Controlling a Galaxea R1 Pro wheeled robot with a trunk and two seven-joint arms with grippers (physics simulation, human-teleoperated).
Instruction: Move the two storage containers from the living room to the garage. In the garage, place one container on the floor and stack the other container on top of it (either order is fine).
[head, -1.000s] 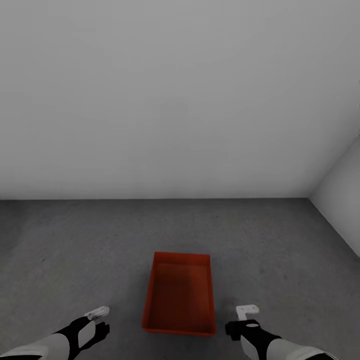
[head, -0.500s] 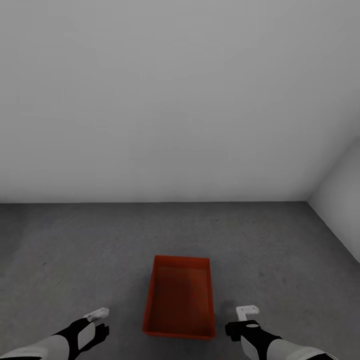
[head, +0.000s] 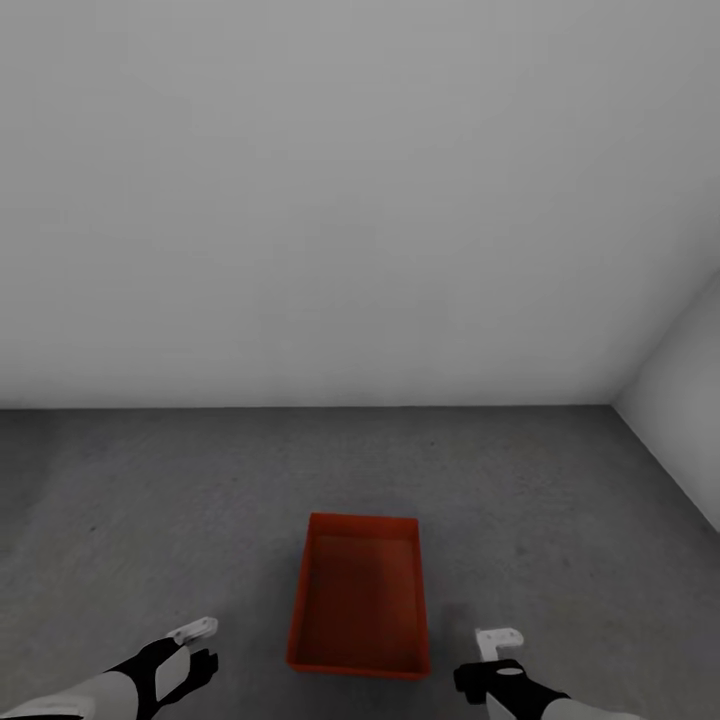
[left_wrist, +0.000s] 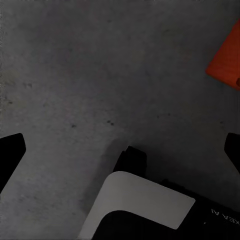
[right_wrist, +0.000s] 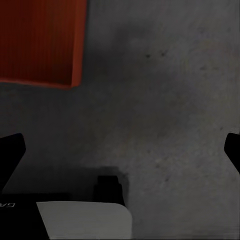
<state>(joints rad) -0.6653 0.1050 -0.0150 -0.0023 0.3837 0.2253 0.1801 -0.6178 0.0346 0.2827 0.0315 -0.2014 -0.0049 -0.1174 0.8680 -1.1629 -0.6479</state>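
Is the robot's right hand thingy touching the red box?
Apart. In the head view, bare grey floor lies between the right gripper and the red container. The right wrist view also shows floor beside the container, with open fingers holding nothing.

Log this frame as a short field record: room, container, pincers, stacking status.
room: dark grey concrete floor, plain white-grey walls
container: one red-orange bin, open top up, standing on the floor between the arms
left pincer: open, holding nothing, beside the bin
right pincer: open, holding nothing, beside the bin
stacking: not yet done; nothing rests on the bin
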